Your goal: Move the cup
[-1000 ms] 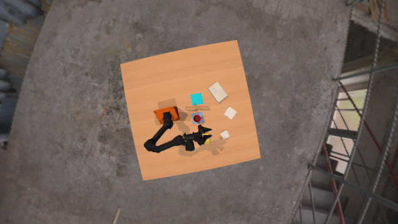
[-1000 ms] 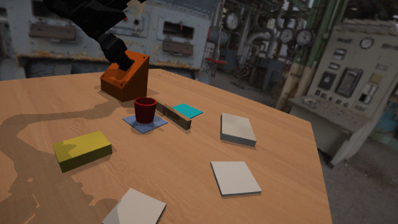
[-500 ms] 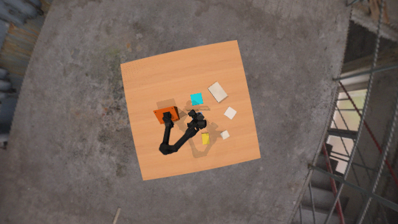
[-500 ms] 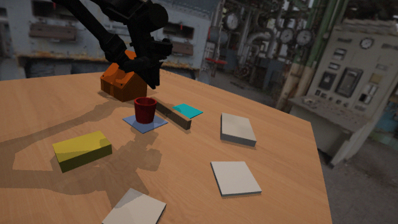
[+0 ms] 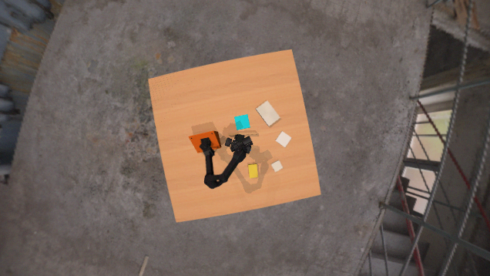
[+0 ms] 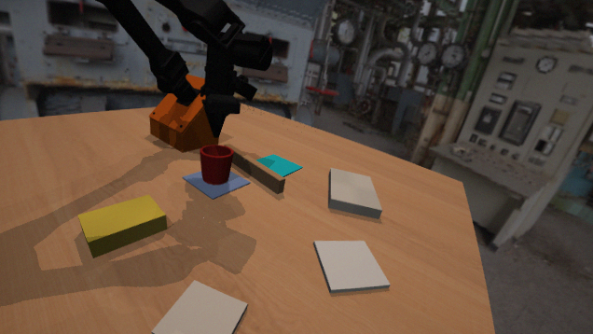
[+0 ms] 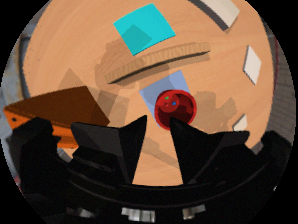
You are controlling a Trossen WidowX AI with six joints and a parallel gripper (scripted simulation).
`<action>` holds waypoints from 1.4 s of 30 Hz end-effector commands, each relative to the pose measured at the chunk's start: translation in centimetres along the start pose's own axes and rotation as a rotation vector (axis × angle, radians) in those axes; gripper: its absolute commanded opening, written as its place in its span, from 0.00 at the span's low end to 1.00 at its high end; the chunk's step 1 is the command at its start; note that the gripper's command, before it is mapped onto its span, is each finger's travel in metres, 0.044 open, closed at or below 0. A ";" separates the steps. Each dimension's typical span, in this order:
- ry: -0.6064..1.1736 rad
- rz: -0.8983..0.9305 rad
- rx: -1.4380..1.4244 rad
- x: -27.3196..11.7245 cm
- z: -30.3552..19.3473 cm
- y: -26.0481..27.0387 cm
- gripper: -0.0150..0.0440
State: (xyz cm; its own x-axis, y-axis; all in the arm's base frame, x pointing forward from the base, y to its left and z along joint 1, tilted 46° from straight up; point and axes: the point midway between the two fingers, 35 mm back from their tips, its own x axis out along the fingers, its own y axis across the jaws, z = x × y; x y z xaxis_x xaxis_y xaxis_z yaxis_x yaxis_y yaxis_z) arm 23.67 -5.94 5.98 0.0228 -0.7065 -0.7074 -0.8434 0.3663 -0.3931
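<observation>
A red cup (image 6: pixel 215 168) (image 7: pixel 189 112) stands upright on the blue pad (image 6: pixel 213 192) (image 7: pixel 170 82). Small marbles (image 7: pixel 173 103) show inside it in the wrist view. The cyan pad (image 5: pixel 242 122) (image 6: pixel 283 167) (image 7: pixel 157 25) is bare, beyond a low wooden bar. My gripper (image 6: pixel 217 135) (image 7: pixel 158 119) points down just above the cup. Its fingers are partly open with nothing between them, and the cup sits toward the right finger in the wrist view. The arm hides the cup in the top view.
The wooden bar (image 6: pixel 258 173) (image 7: pixel 160 60) stands between the pads. A yellow block (image 5: pixel 253 170) (image 6: pixel 123 224) lies on the cup's side of the bar. Three pale slabs (image 5: pixel 268 113) (image 6: pixel 351 266) (image 7: pixel 252 65) lie farther out. The orange base (image 5: pixel 197 139) (image 6: pixel 172 132) (image 7: pixel 60 110) stands nearby.
</observation>
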 end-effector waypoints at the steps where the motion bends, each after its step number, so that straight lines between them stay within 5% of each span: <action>1: 0.010 0.001 -0.019 0.1 0.1 0.0 0.50; 42: 0.012 -0.001 -0.019 6.5 0.0 0.0 0.50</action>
State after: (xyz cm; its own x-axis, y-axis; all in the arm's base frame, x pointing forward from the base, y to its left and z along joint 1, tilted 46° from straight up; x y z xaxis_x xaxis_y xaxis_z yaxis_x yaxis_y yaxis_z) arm 23.89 -10.17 1.78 0.0211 -0.7106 -0.7033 -0.8487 0.3591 -0.3883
